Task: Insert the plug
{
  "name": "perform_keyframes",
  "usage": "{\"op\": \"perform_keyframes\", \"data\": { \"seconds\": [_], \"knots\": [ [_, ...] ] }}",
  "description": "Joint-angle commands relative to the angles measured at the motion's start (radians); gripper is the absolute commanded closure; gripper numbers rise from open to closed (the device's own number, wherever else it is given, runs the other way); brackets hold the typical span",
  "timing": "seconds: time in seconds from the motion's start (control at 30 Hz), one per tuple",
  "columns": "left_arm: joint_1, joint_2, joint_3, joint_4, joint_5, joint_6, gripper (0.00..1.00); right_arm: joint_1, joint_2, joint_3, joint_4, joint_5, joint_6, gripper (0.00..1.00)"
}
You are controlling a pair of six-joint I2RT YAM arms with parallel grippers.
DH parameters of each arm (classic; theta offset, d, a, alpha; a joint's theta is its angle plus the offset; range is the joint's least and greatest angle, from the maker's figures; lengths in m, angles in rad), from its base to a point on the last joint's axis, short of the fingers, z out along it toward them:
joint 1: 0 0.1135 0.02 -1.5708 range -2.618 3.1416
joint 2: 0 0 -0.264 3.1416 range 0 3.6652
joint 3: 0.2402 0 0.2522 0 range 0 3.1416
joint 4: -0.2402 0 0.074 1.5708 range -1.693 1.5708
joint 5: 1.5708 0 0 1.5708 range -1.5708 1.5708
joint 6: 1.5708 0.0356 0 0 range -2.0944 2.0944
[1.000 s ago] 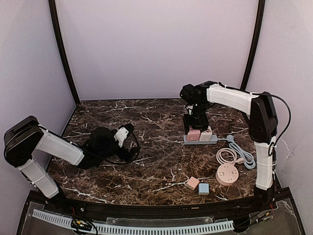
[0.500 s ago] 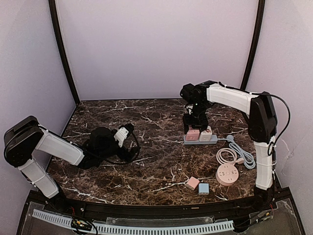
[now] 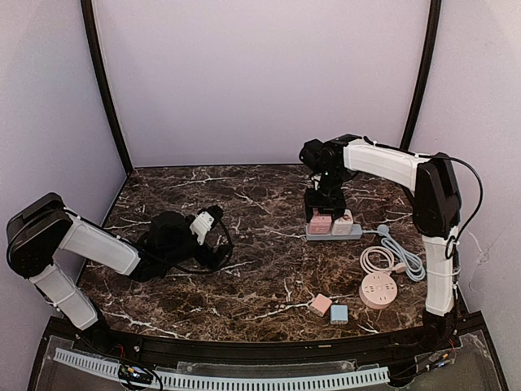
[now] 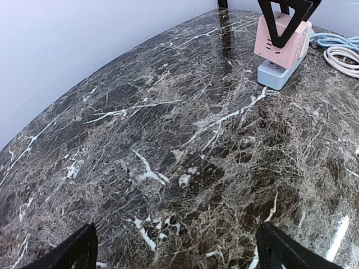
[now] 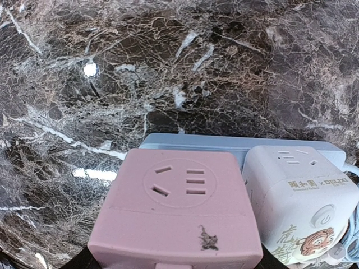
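A pink cube plug (image 3: 321, 223) sits on the left end of a blue-grey power strip (image 3: 326, 236), beside a white cube plug (image 3: 343, 225). My right gripper (image 3: 324, 208) stands straight over the pink cube, its fingers against the cube's two sides. In the right wrist view the pink cube (image 5: 179, 213) fills the lower frame, with the strip (image 5: 224, 143) behind it and the white cube (image 5: 297, 196) at the right. My left gripper (image 3: 218, 236) is low over the table at the left, open and empty (image 4: 179, 252). It sees the pink cube (image 4: 277, 39) far off.
A round pink socket (image 3: 377, 289) with a coiled white cable (image 3: 378, 259) and a light blue cable (image 3: 407, 259) lies at the right. A small pink cube (image 3: 321, 305) and a small blue cube (image 3: 339, 314) lie near the front edge. Dark marble table (image 3: 260, 204).
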Motion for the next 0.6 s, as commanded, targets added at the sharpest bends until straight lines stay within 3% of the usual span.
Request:
{"op": "perform_keyframes", "data": {
  "seconds": [0.0,0.57],
  "knots": [
    [0.006,-0.023,-0.017,0.015,-0.001,-0.002,0.01,-0.006,0.044,0.009,-0.050,0.053,0.042,1.00],
    [0.006,-0.019,-0.016,0.015,-0.006,0.001,0.01,0.013,0.105,0.069,-0.143,0.168,-0.007,1.00]
  ]
}}
